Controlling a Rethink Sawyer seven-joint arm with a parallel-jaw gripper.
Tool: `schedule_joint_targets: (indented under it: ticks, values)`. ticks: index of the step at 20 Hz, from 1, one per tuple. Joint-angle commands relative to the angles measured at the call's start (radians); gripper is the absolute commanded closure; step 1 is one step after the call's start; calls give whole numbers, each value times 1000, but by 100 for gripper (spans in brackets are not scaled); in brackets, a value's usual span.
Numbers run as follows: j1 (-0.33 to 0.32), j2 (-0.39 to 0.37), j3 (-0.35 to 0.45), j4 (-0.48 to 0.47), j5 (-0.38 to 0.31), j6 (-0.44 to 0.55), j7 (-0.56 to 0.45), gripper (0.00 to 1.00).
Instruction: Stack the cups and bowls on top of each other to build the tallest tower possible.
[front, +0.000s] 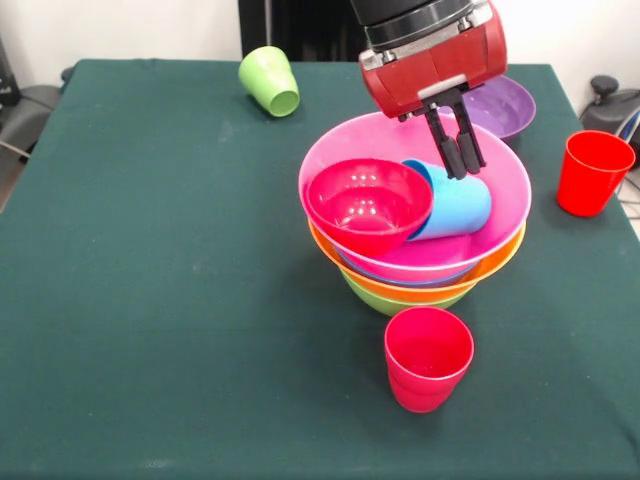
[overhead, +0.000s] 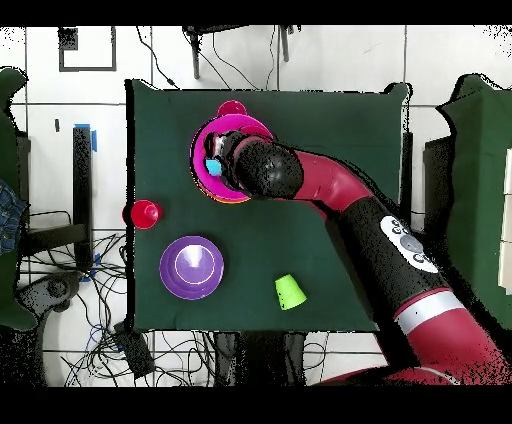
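Pink bowl (front: 505, 205) over orange (front: 500, 262), lime bowls; red bowl (front: 367, 203), sky-blue cup (front: 458, 207); dark-green table (front: 150, 300).

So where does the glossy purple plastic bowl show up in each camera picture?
Front view: the glossy purple plastic bowl sits at the upper right, partly hidden behind the red arm housing and the gripper.
Overhead view: it lies at the lower left of the green table, open side up.
Shared landmark: the upright red cup stands nearest it in both views.
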Motion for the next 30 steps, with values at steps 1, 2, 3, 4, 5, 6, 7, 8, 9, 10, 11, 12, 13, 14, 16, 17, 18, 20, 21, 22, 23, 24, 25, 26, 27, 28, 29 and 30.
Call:
schedule_joint_targets:
  ticks: [1,2,3,4,5,6,7,8,9,10,11,12,13,14,16,17,18,20,21,22,23,24,25,26,27,28,29,30]
  values:
    - [-7,34,-4,45,-22,55,48,100]
    - [-8,34,-5,45,-23,55,47,100]
    - [-9,35,-5,46,-23,55,46,100]
    - [-9,36,-5,40,-21,61,43,100]
    - [-9,37,-6,39,-22,62,43,100]
    - [-7,36,-8,33,-20,68,42,100]
    - [-6,35,-10,32,-20,71,42,100]
    - [3,24,-29,23,-24,87,41,100]
    - [11,17,-49,16,-29,98,44,100]
    - [38,0,-102,-10,-44,128,48,100]
    - [50,-5,-129,-24,-53,149,48,100]
    - [74,-13,-175,-50,-70,193,45,100]
    - [82,-15,-193,-61,-79,212,40,100]
    - [98,-24,-223,-86,-94,261,27,100]
    - [110,-30,-253,-119,-123,305,-2,100]
    - [111,-29,-259,-130,-132,319,-14,100]
    - [116,-29,-272,-155,-154,356,-38,100]
    - [107,-31,-270,-163,-164,386,-54,100]
    - [103,-33,-268,-165,-166,395,-56,100]
    - [101,-37,-269,-171,-168,415,-56,100]
    - [98,-38,-265,-173,-169,422,-55,100]
    - [98,-40,-262,-172,-174,429,-53,100]
    - [96,-39,-257,-174,-177,432,-50,100]
    - [91,-49,-245,-154,-170,417,-40,100]
    - [87,-50,-238,-153,-167,412,-36,100]
    - [82,-54,-227,-143,-158,399,-27,100]
    - [79,-55,-219,-143,-153,395,-27,100]
    - [70,-59,-201,-130,-148,374,-33,100]
